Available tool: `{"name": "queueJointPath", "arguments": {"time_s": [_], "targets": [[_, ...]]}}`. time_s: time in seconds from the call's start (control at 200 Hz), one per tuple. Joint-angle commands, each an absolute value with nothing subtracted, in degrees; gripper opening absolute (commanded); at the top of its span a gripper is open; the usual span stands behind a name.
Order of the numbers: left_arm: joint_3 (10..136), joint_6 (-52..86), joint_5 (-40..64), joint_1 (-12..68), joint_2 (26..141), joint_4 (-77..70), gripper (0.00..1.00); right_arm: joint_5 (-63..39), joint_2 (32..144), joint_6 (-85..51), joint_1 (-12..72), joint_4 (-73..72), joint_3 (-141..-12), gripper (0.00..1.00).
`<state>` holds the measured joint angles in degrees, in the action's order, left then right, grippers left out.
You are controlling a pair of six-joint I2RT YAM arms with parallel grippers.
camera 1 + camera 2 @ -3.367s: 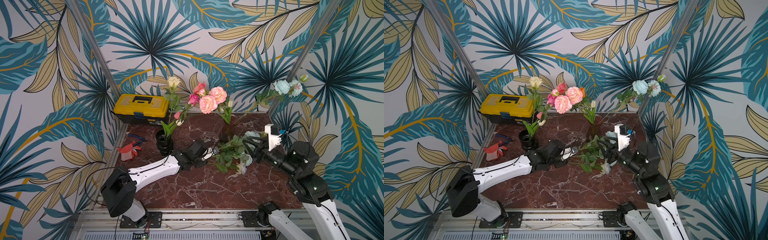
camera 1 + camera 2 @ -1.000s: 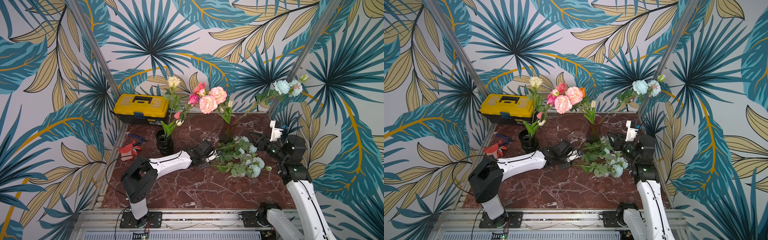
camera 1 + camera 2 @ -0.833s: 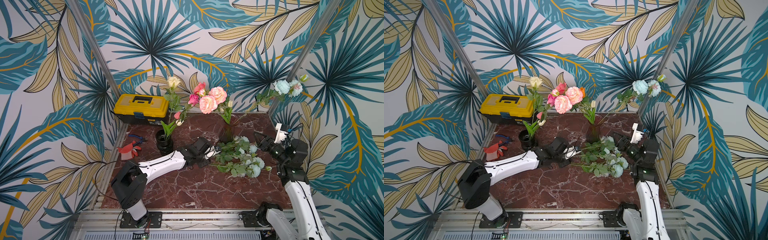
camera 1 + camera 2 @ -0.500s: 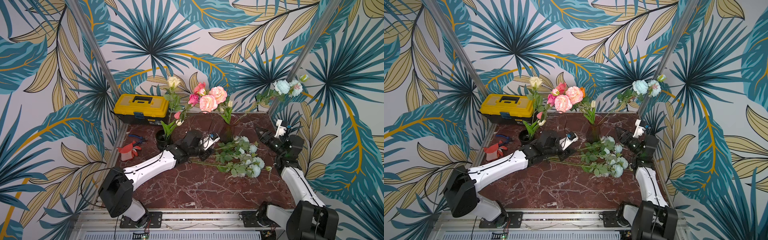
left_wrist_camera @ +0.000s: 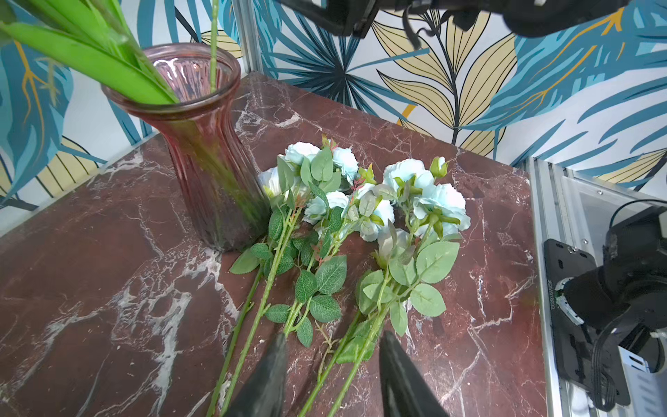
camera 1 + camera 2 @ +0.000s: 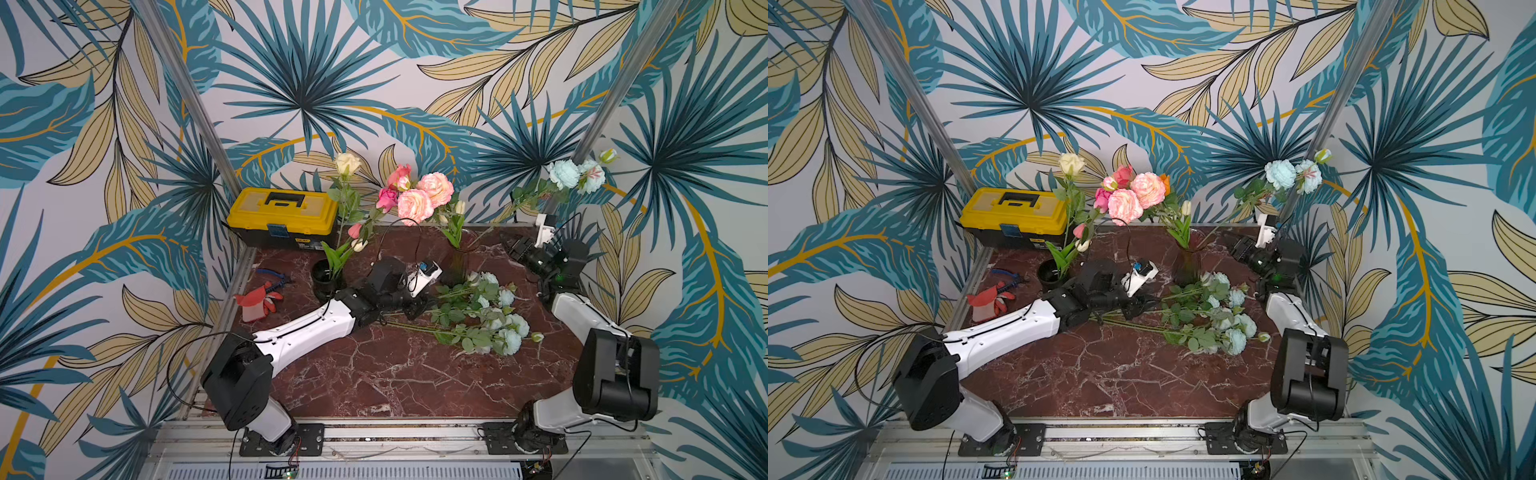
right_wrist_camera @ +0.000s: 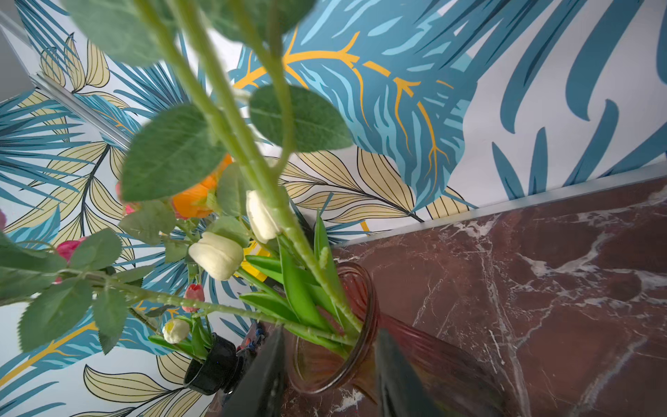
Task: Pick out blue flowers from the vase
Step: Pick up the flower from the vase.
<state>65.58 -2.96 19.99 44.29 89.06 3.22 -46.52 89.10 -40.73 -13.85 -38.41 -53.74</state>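
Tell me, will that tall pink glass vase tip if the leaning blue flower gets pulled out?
Possibly: the pink glass vase is tall and slim, and the blue flower in it leans far sideways, so a slanted pull could tip it. Being glass, it probably has steadying weight, but looks slippery and breakable.

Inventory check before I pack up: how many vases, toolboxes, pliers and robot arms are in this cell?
Vases: 2, the glass vase and the black vase
Toolbox: 1
Pliers: 1
Robot arms: 2, the left arm and the right arm
Total: 6
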Motion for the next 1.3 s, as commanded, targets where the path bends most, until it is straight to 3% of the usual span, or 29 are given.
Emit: {"name": "queueJointPath", "arguments": {"time_s": [0.0, 0.426, 0.706, 0.976, 1.292], "targets": [[63.8, -1.4, 20.0, 43.8, 88.2, 0.9, 0.43, -46.7, 91.5, -41.4, -13.2, -44.4, -55.8, 0.41], [59.5, 0.2, 17.1, 43.9, 86.5, -1.3, 0.42, -45.9, 96.6, -41.2, -10.1, -45.4, -59.3, 0.37], [58.2, 0.2, 14.9, 43.9, 85.8, -1.4, 0.43, -45.8, 98.0, -40.3, -9.5, -43.7, -61.7, 0.20], [57.9, 0.2, 14.7, 43.9, 85.8, -1.6, 0.43, -44.5, 95.4, -35.0, -8.7, -34.8, -64.2, 0.09], [57.7, -0.3, 15.1, 43.9, 85.4, -1.6, 0.43, -41.5, 88.4, -22.8, -8.2, -13.8, -69.8, 0.07]]}}
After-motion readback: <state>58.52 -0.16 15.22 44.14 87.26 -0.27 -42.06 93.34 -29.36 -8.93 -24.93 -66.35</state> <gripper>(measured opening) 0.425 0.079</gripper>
